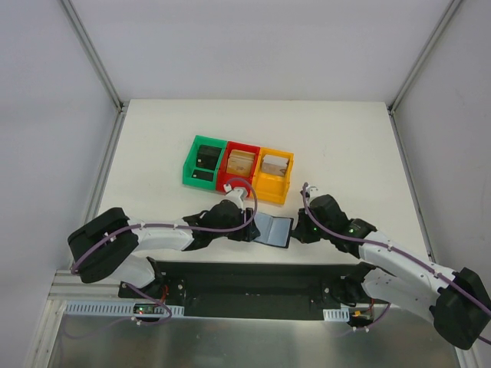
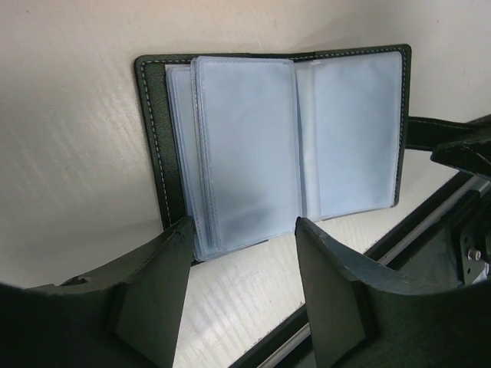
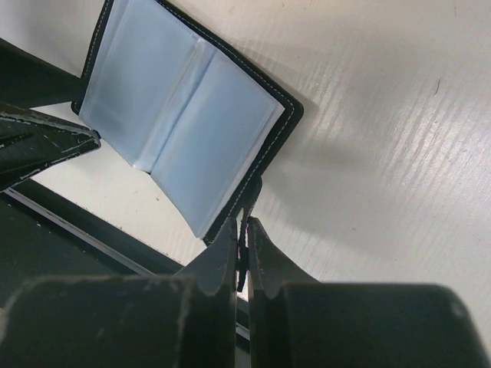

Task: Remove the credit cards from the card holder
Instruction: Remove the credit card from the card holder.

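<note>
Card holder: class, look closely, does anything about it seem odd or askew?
Yes. The card holder lies open, but its clear sleeves show no cards, and one stack is fanned, poking past the cover's lower edge.

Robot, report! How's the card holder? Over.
Left gripper open, straddling clear plastic sleeves. Right gripper shut at edge of flat black bifold card holder. Holder open on white table, no cards showing. Nothing in the way.
</note>
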